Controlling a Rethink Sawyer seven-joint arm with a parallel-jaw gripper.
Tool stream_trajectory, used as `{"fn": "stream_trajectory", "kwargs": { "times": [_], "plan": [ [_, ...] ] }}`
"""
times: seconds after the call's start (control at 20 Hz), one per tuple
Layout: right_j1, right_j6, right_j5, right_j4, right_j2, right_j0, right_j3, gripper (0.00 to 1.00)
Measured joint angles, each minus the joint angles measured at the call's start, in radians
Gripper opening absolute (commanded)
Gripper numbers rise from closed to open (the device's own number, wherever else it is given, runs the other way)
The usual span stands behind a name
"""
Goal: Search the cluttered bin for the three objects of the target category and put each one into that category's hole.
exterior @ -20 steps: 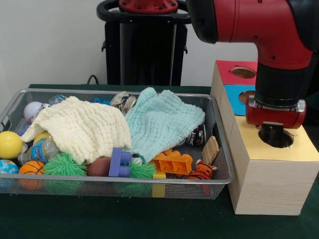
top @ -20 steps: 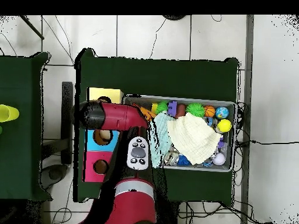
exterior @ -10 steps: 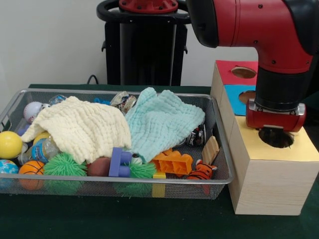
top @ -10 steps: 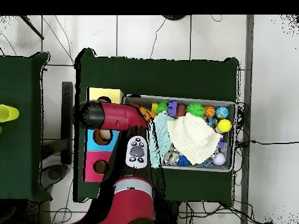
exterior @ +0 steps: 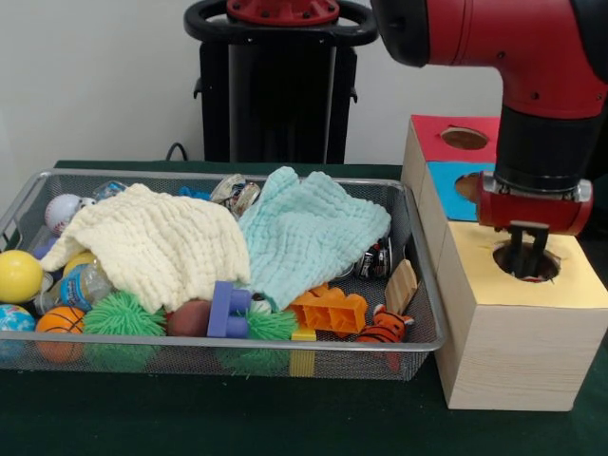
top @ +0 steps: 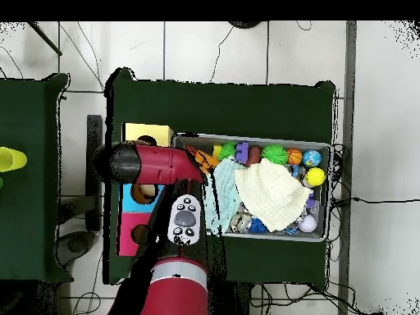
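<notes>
Cream cloth (exterior: 150,245) and mint cloth (exterior: 309,233) hide bin contents beneath.

The gripper (exterior: 525,255) has been raised at the right of the front frame: a second ago only its tip was seen sunk in the hole (exterior: 528,264) of the yellow panel, whereas two dark fingers (exterior: 514,249) are now exposed above it. The red arm (exterior: 532,57) has been lifted toward the upper right.
</notes>
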Motion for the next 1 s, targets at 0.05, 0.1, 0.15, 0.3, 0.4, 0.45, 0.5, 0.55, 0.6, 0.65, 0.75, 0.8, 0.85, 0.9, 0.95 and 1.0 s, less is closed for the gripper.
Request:
{"fn": "stream_trajectory", "kwargs": {
  "times": [0.05, 0.1, 0.15, 0.3, 0.4, 0.45, 0.5, 0.55, 0.6, 0.65, 0.75, 0.8, 0.85, 0.9, 0.95, 1.0],
  "plan": [
    [-0.006, 0.0, 0.006, 0.0, -0.002, 0.001, 0.001, 0.0],
    [-0.02, 0.0, 0.022, -0.001, -0.005, 0.004, 0.004, 0.0],
    [-0.043, 0.0, 0.052, -0.002, -0.009, 0.007, 0.005, 0.0],
    [-0.067, 0.0, 0.086, -0.003, -0.012, 0.009, 0.005, 0.0],
    [-0.09, 0.0, 0.12, -0.004, -0.013, 0.01, 0.005, 0.0],
    [-0.108, 0.0, 0.143, -0.004, -0.014, 0.01, 0.005, 0.0],
    [-0.112, 0.0, 0.149, -0.005, -0.014, 0.01, 0.005, 0.0],
    [-0.133, 0.0, 0.176, -0.006, -0.017, 0.01, 0.004, 0.0],
    [-0.138, 0.0, 0.182, -0.006, -0.017, 0.009, 0.003, 0.0],
    [-0.143, 0.0, 0.189, -0.007, -0.017, 0.009, 0.002, 0.0],
    [-0.159, 0.0, 0.208, -0.008, -0.018, 0.005, -0.004, 0.0],
    [-0.166, 0.0, 0.218, -0.009, -0.017, 0.001, -0.008, 0.0],
    [-0.17, 0.0, 0.222, -0.009, -0.017, -0.002, -0.01, 0.0],
    [-0.174, 0.0, 0.225, -0.01, -0.018, -0.007, -0.013, 0.0],
    [-0.185, 0.0, 0.228, -0.011, -0.018, -0.02, -0.018, 0.0],
    [-0.188, 0.0, 0.228, -0.011, -0.018, -0.025, -0.019, 0.0]
  ]
}}
